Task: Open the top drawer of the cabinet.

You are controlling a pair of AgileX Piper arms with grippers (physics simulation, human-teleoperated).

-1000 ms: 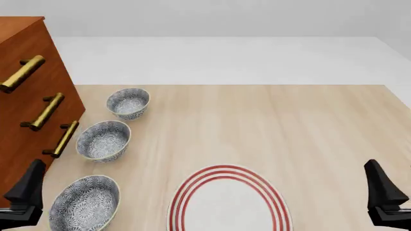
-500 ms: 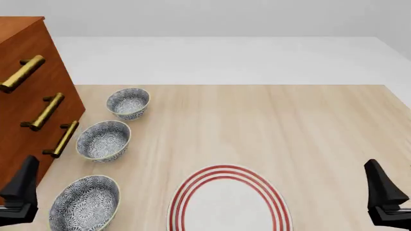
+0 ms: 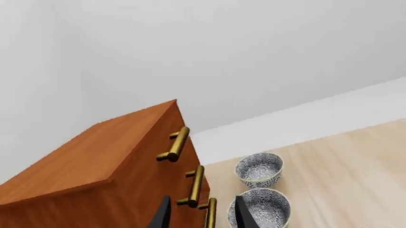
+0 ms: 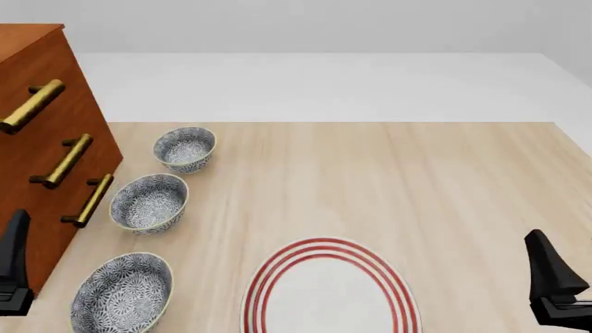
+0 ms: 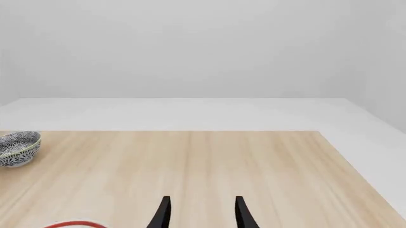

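Left tool has its two dark fingers spread with a clear gap between them, gripping nothing, and its wrist view looks past them at the cabinet, with the lowest of the three brass handles showing in the gap. From the front, that tool sits at the near left edge of the picture, just in front of the cabinet's lower corner. Tall and reddish-brown, the cabinet stands at the left end of the light wooden surface, its front turned toward the bowls. The top drawer is the uppermost of three and lies flush with the two below it, shut, its brass bar handle standing off the wood on two posts. Three patterned blue-and-white bowls line up just beside the cabinet front: a far bowl, a middle bowl and a near bowl. A white plate with red rings lies near the front edge, about midway across. Right tool, also spread and holding nothing, hangs above bare wood at the near right, well apart from the cabinet.
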